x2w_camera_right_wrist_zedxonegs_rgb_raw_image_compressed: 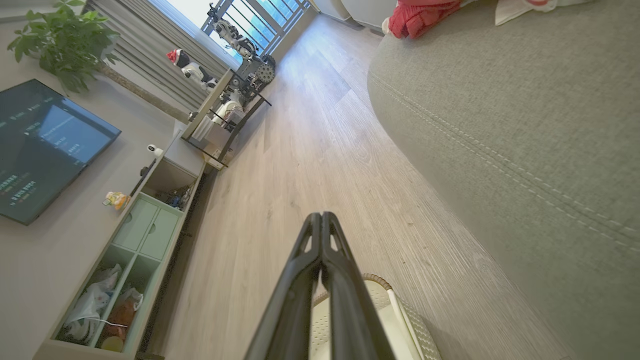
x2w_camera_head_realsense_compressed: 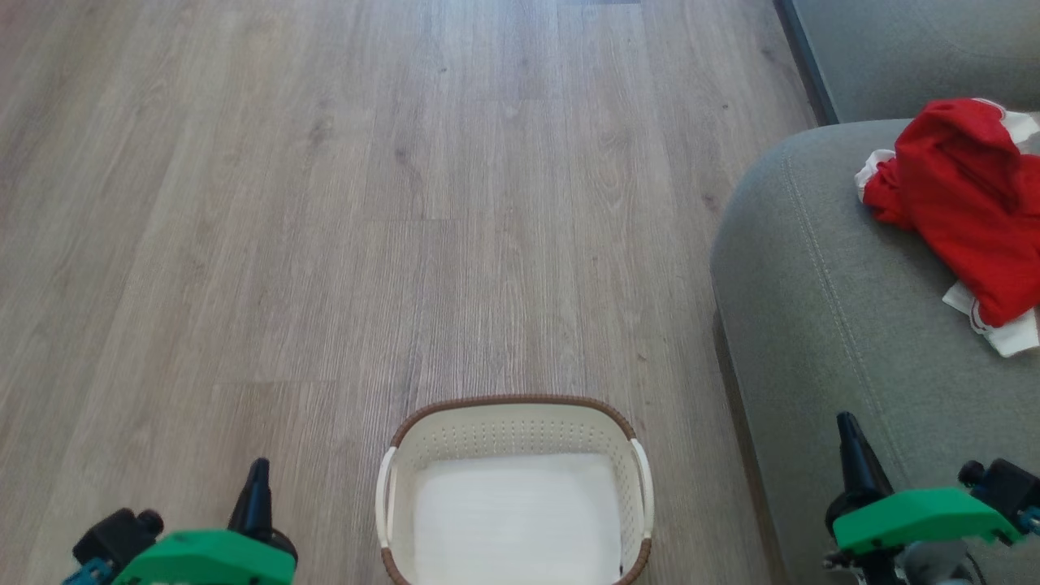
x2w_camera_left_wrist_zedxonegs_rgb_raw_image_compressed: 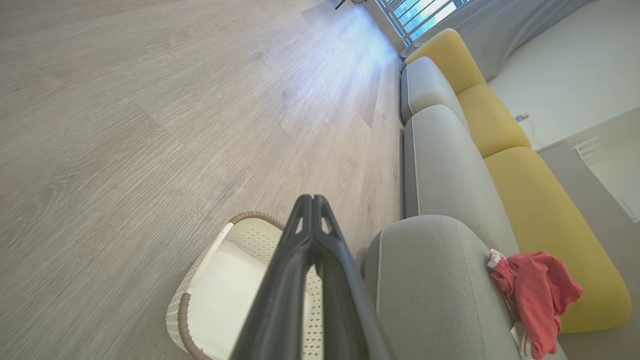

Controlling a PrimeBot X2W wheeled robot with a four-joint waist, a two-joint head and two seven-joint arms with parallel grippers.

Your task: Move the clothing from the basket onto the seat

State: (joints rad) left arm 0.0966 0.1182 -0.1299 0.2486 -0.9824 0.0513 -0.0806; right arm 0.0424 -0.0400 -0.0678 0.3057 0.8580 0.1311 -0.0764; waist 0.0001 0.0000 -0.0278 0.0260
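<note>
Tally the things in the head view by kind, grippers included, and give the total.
Heap of red clothing: 1 (how many garments, cannot tell)
White basket: 1
Grey-green seat: 1
Grippers: 2, the left gripper and the right gripper, both shut
Total: 5

Pale wood-look planks cover the floor (x2w_camera_head_realsense_compressed: 325, 203). On the wall a dark television (x2w_camera_right_wrist_zedxonegs_rgb_raw_image_compressed: 45, 145) shows lines of text, with a leafy plant (x2w_camera_right_wrist_zedxonegs_rgb_raw_image_compressed: 65, 40) beside it. Near it, a low cabinet (x2w_camera_right_wrist_zedxonegs_rgb_raw_image_compressed: 145, 235) has pale green drawers and open compartments holding bags (x2w_camera_right_wrist_zedxonegs_rgb_raw_image_compressed: 92, 305). Farther along, a rack (x2w_camera_right_wrist_zedxonegs_rgb_raw_image_compressed: 225, 120) stands near a grey curtain (x2w_camera_right_wrist_zedxonegs_rgb_raw_image_compressed: 145, 55) and a barred window (x2w_camera_right_wrist_zedxonegs_rgb_raw_image_compressed: 250, 22).
</note>
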